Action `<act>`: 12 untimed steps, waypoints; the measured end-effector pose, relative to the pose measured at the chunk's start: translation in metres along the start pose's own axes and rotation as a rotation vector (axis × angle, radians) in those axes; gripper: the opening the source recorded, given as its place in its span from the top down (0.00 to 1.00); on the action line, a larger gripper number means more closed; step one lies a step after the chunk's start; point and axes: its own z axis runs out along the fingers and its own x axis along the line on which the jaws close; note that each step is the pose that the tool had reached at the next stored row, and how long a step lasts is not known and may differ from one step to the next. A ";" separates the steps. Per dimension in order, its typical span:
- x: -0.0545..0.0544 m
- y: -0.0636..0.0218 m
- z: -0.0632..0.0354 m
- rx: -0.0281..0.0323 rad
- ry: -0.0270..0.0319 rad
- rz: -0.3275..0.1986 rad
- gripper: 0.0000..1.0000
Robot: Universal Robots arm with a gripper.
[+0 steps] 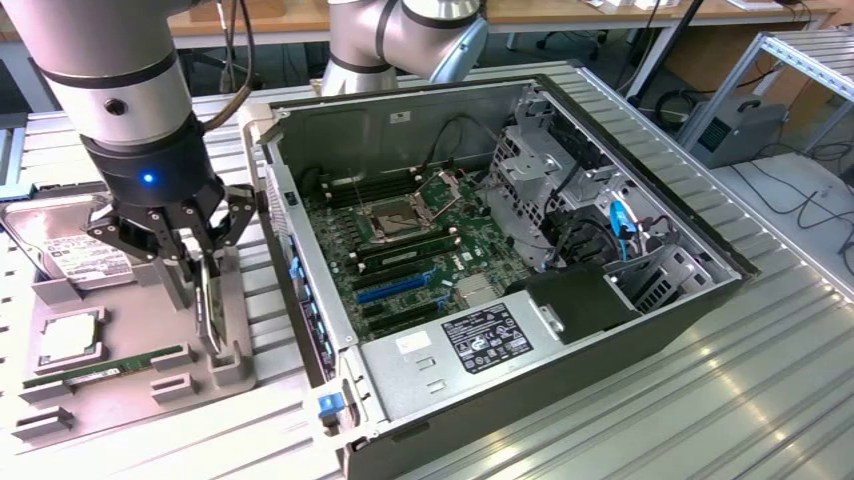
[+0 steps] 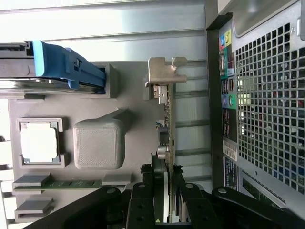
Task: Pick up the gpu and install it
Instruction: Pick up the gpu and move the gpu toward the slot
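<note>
Gripper [image 2: 161, 183] clamped on gpu [image 2: 167, 129], thin dark card (seen edge-on), silver-bracketed at one end

This looks like a robotics lab. An open computer tower [image 1: 400, 120] lies on a slatted aluminium bench [image 1: 694, 420]. Beside it a Universal Robots arm [image 1: 127, 100] stands over a grey fixture tray [image 1: 127, 400] of loose parts (hard drive [image 1: 74, 255], processor [image 1: 67, 340], memory stick [image 1: 107, 368], gpu [image 1: 210, 305]). Beyond the tower are wooden desks [image 1: 267, 15], trailing cables [image 1: 801, 200] and an aluminium-profile frame [image 1: 814, 60].
</note>
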 end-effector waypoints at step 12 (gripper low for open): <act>0.000 -0.0002 -0.0123 0.0000 0.0000 0.000 0.73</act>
